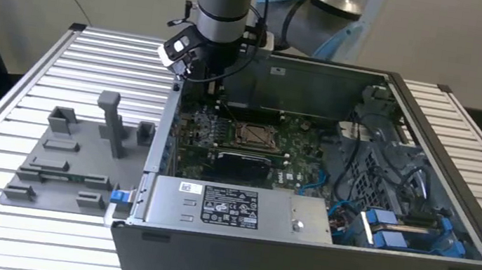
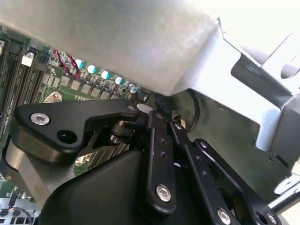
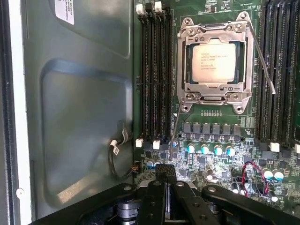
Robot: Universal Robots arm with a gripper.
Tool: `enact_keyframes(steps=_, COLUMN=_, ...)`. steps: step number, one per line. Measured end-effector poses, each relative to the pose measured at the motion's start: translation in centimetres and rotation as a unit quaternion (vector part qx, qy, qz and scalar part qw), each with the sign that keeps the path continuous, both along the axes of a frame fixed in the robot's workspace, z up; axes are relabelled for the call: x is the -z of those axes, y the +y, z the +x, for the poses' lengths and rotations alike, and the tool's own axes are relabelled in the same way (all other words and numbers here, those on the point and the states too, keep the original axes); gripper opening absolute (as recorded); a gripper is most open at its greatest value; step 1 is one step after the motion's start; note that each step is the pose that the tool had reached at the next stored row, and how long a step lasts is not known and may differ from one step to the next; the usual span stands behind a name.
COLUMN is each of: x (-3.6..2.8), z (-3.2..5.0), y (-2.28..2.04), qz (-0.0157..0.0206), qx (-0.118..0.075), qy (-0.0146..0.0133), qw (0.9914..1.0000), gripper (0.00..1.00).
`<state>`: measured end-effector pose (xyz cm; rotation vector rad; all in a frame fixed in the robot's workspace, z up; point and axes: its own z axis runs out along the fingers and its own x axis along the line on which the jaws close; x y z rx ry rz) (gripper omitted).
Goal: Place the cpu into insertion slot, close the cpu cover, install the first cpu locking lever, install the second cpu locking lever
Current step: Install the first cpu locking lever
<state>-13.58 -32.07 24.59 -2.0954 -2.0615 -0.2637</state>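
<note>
Cpu (image 3: 214,62) seated in slot (image 1: 254,135) at the exterior view's centre, under the lowered cover (image 3: 213,97); detail is hard to make out there. Gripper (image 3: 165,172), fingers closed on nothing, hangs over the board (image 3: 215,140). Arm (image 1: 219,4) vertical, cut off at the exterior view's upper edge.

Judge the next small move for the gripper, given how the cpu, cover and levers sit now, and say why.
Probably ease the gripper toward the free end of the nearer locking lever. The cpu already sits under the lowered cpu cover, while this lever and the far locking lever both appear to stand unlatched.
</note>
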Motion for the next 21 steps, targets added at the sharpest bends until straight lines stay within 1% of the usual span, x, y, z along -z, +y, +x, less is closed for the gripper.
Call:
enact_keyframes(steps=7, x=0.00, z=0.29, y=-0.21, qz=0.0007, qx=0.000, qy=0.0002, qw=1.00000, gripper=0.11)
enact_keyframes(steps=10, x=0.00, z=0.47, y=-0.38, qz=0.0009, qx=0.000, qy=0.0009, qw=1.00000, gripper=0.11)
enact_keyframes(steps=12, x=0.00, z=0.58, y=-0.53, qz=0.0009, qx=0.000, qy=0.0018, qw=1.00000, gripper=0.11)
enact_keyframes(steps=14, x=-0.01, z=0.76, y=-0.71, qz=0.0010, qx=0.000, qy=0.0034, qw=0.99999, gripper=0.11)
enact_keyframes(steps=16, x=-0.03, z=1.05, y=-0.82, qz=0.0011, qx=0.000, qy=0.0058, qw=0.99998, gripper=0.11)
enact_keyframes(steps=21, x=-0.10, z=2.16, y=-1.08, qz=0.0021, qx=0.000, qy=0.0138, qw=0.99990, gripper=0.11)
